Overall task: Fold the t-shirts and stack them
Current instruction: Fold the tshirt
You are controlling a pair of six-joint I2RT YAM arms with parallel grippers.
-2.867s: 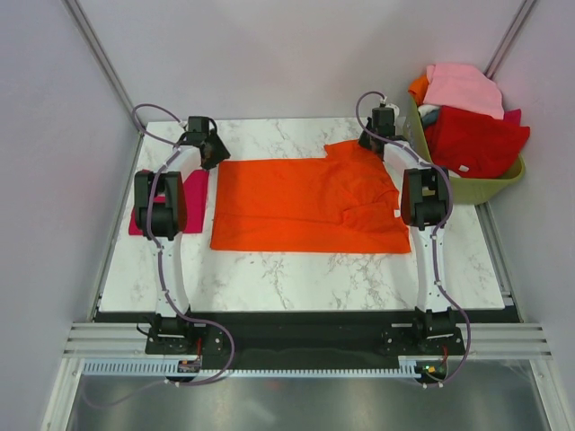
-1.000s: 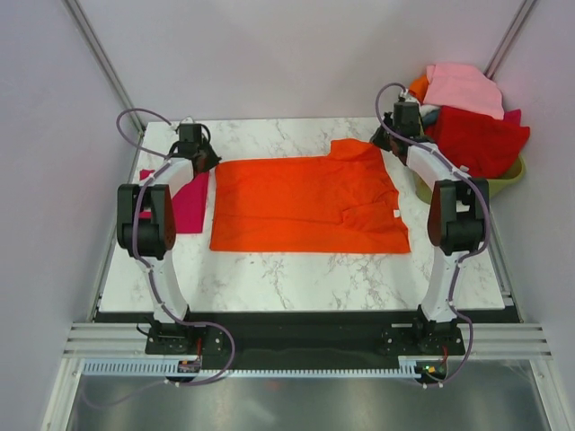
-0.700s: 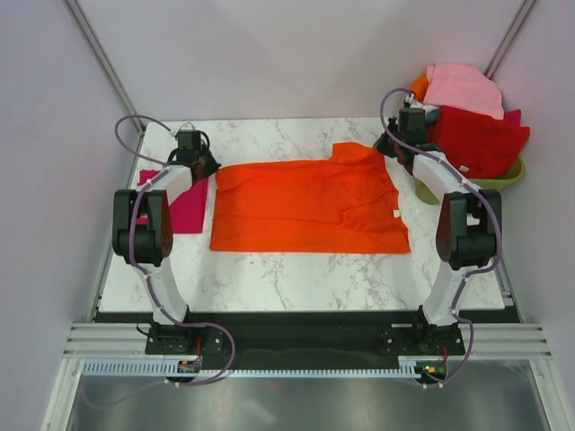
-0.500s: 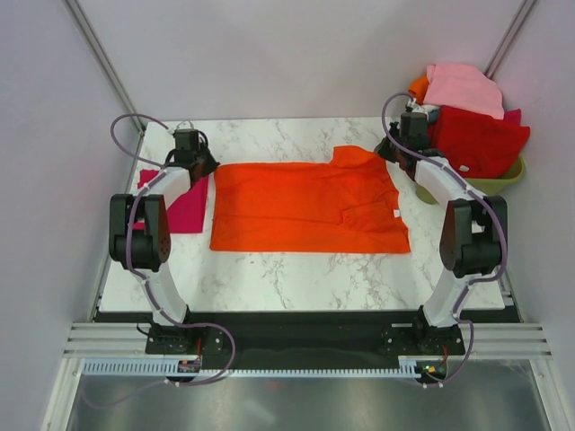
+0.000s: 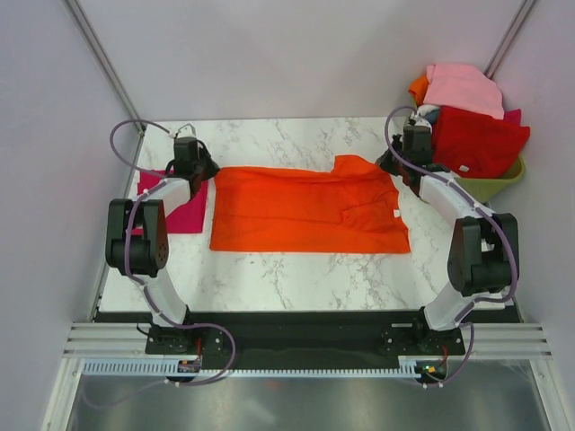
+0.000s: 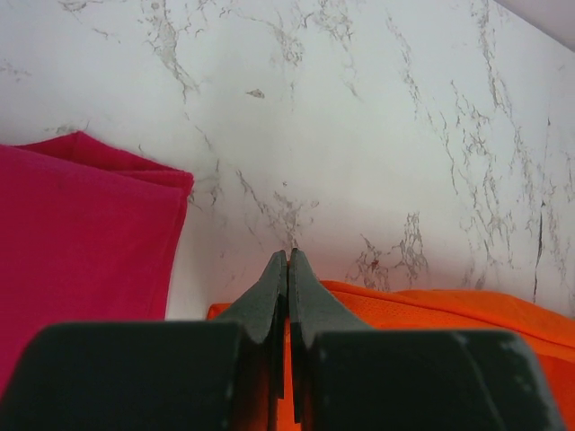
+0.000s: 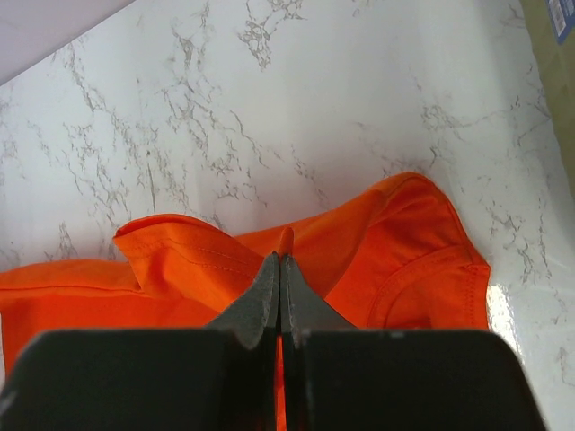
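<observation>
Both arms reach across the white marble table (image 5: 296,269). The left gripper (image 6: 287,260) is pinched tight on the far-left corner of the bright orange cloth t-shirt (image 5: 305,211), and the right gripper (image 7: 281,262) is clamped on a raised fold at its far-right edge. The shirt lies spread out mid-table. The folded crimson-magenta cloth tee (image 5: 191,215) sits just to its left, and a green basket (image 5: 490,187) of clothes is off at the far right.

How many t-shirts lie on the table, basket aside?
2: an orange t-shirt spread across the middle, and a folded magenta t-shirt at the left edge. Clothes heaped in the basket may include more.
</observation>
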